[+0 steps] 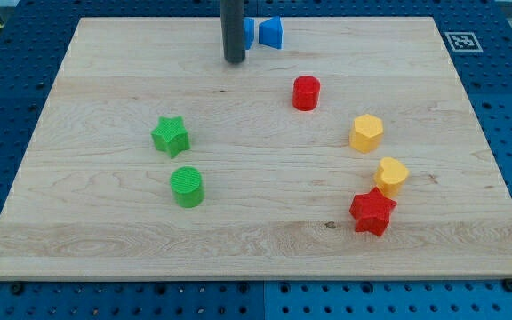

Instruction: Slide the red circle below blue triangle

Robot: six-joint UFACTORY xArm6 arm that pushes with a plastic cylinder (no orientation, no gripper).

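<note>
The red circle [306, 92] stands right of the board's middle, toward the view's top. Two blue blocks lie at the top edge: one [272, 33] is in plain sight with a pointed outline, the other [249, 31] is mostly hidden behind the rod, so which is the triangle I cannot tell for sure. My tip [235, 60] rests on the board just left of and below the blue blocks, up and to the left of the red circle, touching neither.
A green star [171, 136] and a green circle [187, 187] lie at the left of centre. A yellow hexagon [367, 132], a yellow heart [390, 175] and a red star [372, 212] lie at the right. The wooden board [105, 240] sits on a blue perforated table.
</note>
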